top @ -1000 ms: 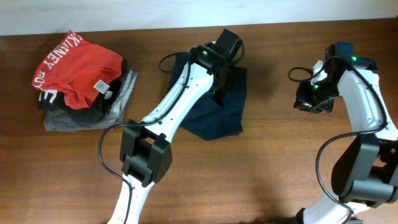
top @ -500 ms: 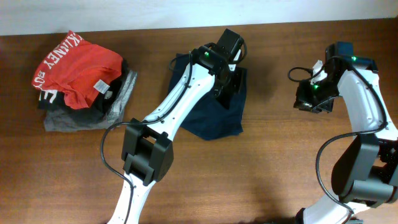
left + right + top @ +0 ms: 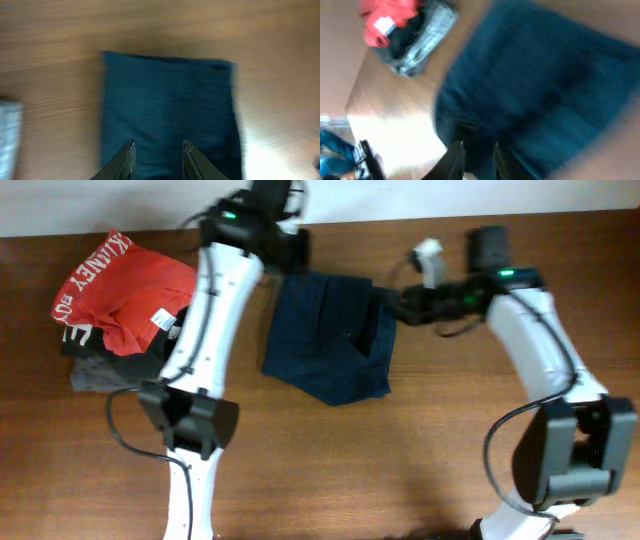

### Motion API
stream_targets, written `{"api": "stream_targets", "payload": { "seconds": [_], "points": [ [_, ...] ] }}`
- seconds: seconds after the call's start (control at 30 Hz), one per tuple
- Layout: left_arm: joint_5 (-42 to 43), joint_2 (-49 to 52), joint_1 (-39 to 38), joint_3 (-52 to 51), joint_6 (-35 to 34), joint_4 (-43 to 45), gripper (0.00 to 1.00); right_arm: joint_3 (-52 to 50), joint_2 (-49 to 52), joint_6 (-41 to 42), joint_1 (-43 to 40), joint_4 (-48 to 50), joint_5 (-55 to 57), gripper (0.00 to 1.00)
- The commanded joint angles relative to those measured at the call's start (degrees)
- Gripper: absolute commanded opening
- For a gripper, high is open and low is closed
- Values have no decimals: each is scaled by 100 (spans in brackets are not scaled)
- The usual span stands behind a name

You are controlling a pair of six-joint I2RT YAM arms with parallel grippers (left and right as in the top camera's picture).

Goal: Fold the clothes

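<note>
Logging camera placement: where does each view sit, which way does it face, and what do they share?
Overhead: fixed above the wooden table, looking down; left arm, right arm, navy garment, red-and-grey pile.
Left wrist: on the left arm, facing past the left end effector onto the garment.
Right wrist: blurred, facing past the right end effector across the garment toward the pile.
Shared: all three show the garment.

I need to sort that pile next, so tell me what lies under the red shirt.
Under the red shirt a black garment and a grey garment stick out. Whether more lies beneath is hidden.
</note>
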Motion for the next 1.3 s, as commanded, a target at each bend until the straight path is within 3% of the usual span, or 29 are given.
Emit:
{"api": "stream_targets", "payload": {
  "seconds": [0.0, 0.2, 0.43, 0.53, 0.77, 0.93, 1.17, 1.27],
  "points": [
    [-177, 68, 280, -177, 120, -216, 31, 42, 136, 686, 837, 669, 168, 25],
    [1036, 74, 664, -999, 986, -249, 30, 42, 737, 1580, 1620, 1215, 1967, 23],
    [1567, 74, 680, -1543, 1718, -179, 33, 42, 1475, 3045, 1121, -227, 3591, 18],
    [1569, 74, 647, -1665, 1786, -105, 34, 42, 1491, 2994, 688, -763, 3554, 18],
    [1567, 79, 566, -1821, 1784, 212, 41, 48, 1285, 1847, 332, -1115, 2839, 18],
    [1565, 81, 535, -2041, 1784, 229, 43, 55, 693, 758, 341, -800, 1257, 17],
    [1569, 81, 446, -3040, 1781, 669, 17, 39, 566, 728, 737, -481, 444, 11],
    [1569, 81, 420, -3519, 1779, 1082, 14, -50, 793, 743, 1091, -297, 748, 11]
  ]
}}
